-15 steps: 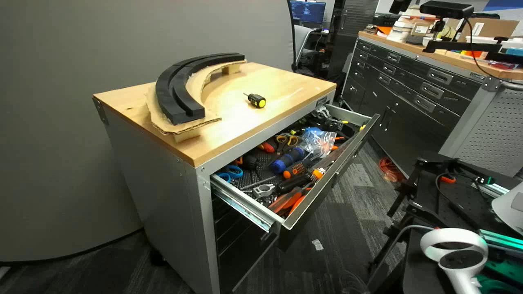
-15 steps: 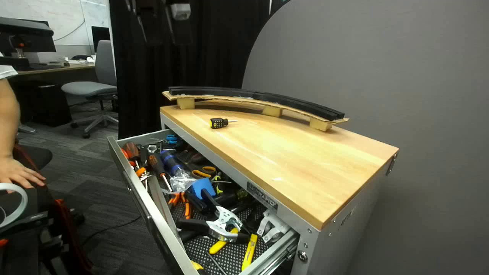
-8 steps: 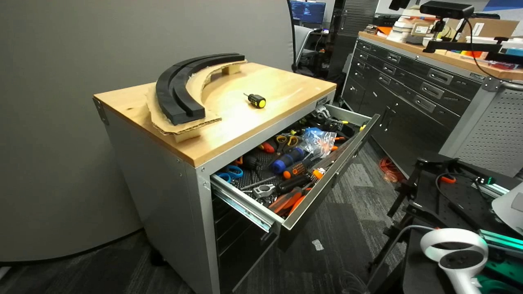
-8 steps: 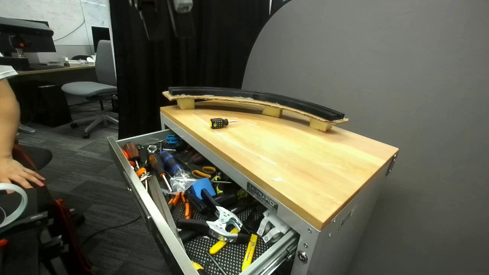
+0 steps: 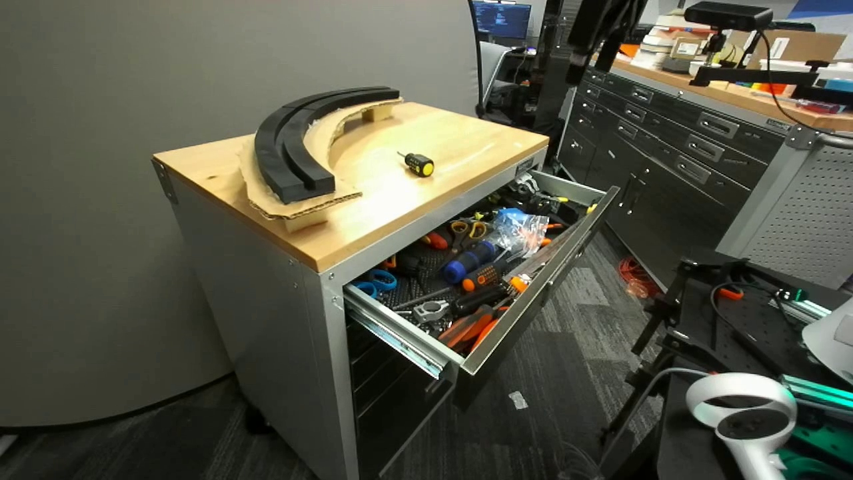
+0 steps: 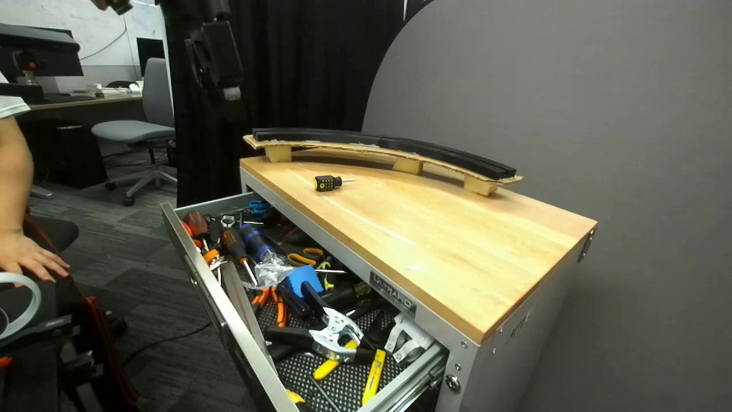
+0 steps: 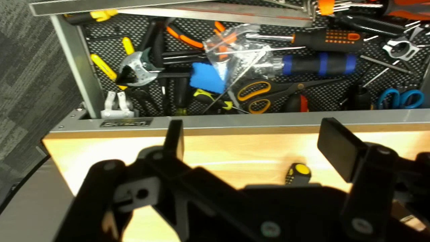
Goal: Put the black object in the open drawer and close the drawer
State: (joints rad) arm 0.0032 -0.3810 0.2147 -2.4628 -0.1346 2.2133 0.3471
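Observation:
The black object is a stubby screwdriver with a yellow end on its handle (image 5: 418,165). It lies on the wooden cabinet top in both exterior views (image 6: 327,183). In the wrist view its handle end (image 7: 294,174) shows between the fingers, nearer the right finger; the rest is hidden behind the gripper body. My gripper (image 7: 252,143) is open and empty, high above the cabinet top. It also shows at the top of both exterior views (image 5: 589,65) (image 6: 218,83). The drawer (image 5: 541,283) is pulled out and full of tools, also in the wrist view (image 7: 72,64).
Black curved pieces (image 5: 296,143) rest on a raised cardboard strip (image 6: 343,146) along the back of the cabinet top. A long dark cabinet (image 5: 666,147) stands behind. A person's hand (image 6: 28,254) rests at the left edge of an exterior view. A white controller (image 5: 743,410) lies nearby.
My gripper has come into view at the top of an exterior view; in an exterior view it has moved down and left. The screwdriver and drawer have not moved.

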